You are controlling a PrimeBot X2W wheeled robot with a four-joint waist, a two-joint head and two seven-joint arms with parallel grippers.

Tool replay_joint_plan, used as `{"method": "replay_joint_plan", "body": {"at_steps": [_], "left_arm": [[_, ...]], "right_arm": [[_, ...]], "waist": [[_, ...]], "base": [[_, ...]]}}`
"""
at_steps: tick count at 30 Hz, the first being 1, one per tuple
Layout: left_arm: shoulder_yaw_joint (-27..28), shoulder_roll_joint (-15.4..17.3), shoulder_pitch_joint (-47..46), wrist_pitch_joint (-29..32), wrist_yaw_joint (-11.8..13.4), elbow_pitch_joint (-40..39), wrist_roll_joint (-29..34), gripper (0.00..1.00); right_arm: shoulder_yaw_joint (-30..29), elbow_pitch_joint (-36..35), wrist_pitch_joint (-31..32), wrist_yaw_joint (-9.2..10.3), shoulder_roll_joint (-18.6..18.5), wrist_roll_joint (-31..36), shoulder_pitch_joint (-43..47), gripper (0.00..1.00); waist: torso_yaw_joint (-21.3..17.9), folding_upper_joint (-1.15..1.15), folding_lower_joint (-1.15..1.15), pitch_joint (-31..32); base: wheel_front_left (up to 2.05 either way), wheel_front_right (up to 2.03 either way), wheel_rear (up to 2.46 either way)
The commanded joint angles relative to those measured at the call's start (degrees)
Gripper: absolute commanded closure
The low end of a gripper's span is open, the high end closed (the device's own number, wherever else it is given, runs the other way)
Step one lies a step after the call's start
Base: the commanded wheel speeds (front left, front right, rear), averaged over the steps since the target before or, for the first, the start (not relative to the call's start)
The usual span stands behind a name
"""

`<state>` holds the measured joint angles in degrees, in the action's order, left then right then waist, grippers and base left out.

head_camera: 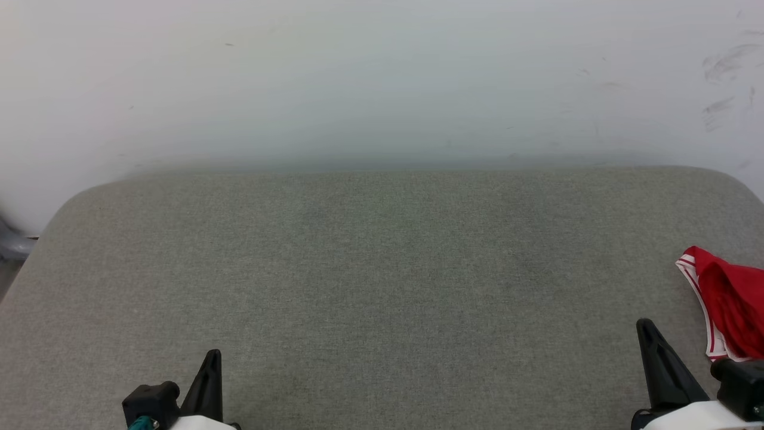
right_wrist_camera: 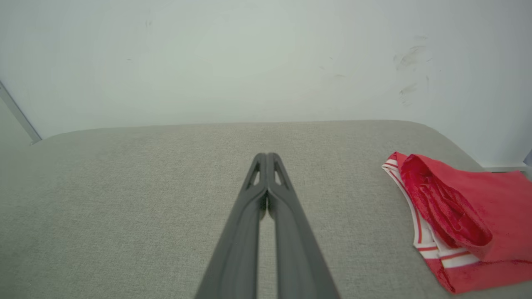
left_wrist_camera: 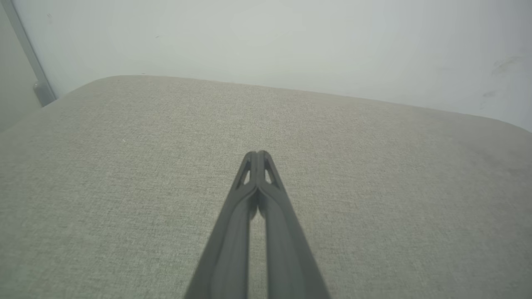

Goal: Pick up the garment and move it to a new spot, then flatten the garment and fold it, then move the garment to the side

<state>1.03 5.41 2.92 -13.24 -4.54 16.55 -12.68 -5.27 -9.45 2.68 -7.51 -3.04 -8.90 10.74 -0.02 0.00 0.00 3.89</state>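
Red garment [head_camera: 725,298] lay bunched at the grey cushion's [head_camera: 382,269] right edge, just beside the right gripper [head_camera: 646,327], well apart from the left gripper [head_camera: 213,356]; both were pinched shut, empty.

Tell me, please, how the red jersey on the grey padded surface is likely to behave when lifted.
The red jersey is bunched in soft folds, so it will probably droop and unfurl from one pinch. Its thin cloth suggests it is light. Pushed across the woven grey surface, it would likely wrinkle rather than slide.
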Motion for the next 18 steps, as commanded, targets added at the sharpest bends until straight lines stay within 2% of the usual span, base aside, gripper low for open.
{"method": "replay_joint_plan", "body": {"at_steps": [1, 18], "left_arm": [[0.67, 0.24, -1.88, 0.48, -0.21, -0.66, -2.02, 1.0], [1.22, -0.37, -3.16, 4.38, -0.86, -1.74, -19.78, 1.0]], "right_arm": [[-0.06, -0.33, 0.09, 0.0, -0.08, -2.3, -1.3, 1.0], [-0.15, 5.06, 0.79, 0.01, -0.27, -20.86, -5.03, 1.0]], "waist": [[0.0, 0.0, 0.0, -0.03], [0.0, 0.0, 0.0, -0.6]], "base": [[0.0, 0.0, 0.0], [0.0, 0.0, 0.0]]}}
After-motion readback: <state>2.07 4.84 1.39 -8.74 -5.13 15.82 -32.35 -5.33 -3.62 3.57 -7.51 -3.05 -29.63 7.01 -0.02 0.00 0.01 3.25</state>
